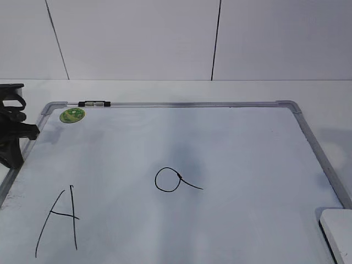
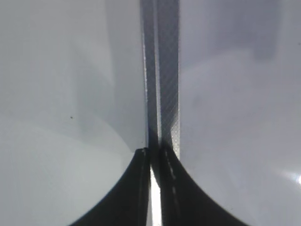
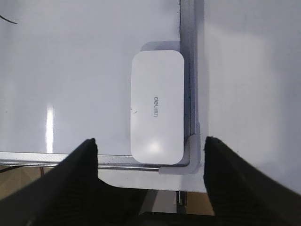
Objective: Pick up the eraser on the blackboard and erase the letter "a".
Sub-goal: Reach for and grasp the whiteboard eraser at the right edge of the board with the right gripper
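The blackboard [image 1: 236,154] is a white dry-erase board with a grey frame, lying flat. The small black letter "a" [image 1: 170,180] is drawn near its middle. The white eraser [image 3: 157,113] lies flat in the board's near right corner, against the frame; only its edge shows in the exterior view [image 1: 338,231]. My right gripper [image 3: 149,140] is open and empty above the eraser's near end, its fingers spread wider than the eraser. My left gripper [image 2: 153,151] is shut and empty over the board's left frame [image 2: 162,70]; it shows at the left edge of the exterior view [image 1: 11,132].
A larger capital A [image 1: 60,220] is drawn at the board's near left. A black-and-silver marker [image 1: 94,103] lies on the far frame next to a round green sticker [image 1: 72,115]. A white panelled wall stands behind the table. The table's front edge [image 3: 155,181] is just on the near side of the eraser.
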Tool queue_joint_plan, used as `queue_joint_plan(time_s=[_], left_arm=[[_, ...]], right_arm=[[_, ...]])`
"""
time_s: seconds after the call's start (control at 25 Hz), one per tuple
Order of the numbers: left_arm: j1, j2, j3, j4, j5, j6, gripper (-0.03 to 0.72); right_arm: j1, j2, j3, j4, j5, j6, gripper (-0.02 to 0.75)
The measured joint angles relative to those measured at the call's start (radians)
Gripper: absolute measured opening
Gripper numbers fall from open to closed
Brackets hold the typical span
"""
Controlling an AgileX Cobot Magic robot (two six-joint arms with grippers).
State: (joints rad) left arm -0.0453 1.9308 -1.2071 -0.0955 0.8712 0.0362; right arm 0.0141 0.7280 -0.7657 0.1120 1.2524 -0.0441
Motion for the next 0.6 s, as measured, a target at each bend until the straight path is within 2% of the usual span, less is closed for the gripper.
queue_joint_plan(time_s=[0.12,0.28,0.4,0.6], left_arm=[[0.000,0.001,0.000,0.000,0.000,-0.002,0.017],[0.000,0.001,0.000,0.000,0.000,-0.002,0.017],[0.000,0.001,0.000,0.000,0.000,-0.002,0.017],[0.000,0.001,0.000,0.000,0.000,-0.002,0.017]], right_arm=[[0.002,0.028,0.000,0.015,0.000,0.000,0.546],[0.074,0.092,0.000,0.049,-0.001,0.004,0.645],[0.136,0.118,0.000,-0.002,-0.003,0.018,0.675],[0.151,0.121,0.000,-0.112,-0.003,0.113,0.684]])
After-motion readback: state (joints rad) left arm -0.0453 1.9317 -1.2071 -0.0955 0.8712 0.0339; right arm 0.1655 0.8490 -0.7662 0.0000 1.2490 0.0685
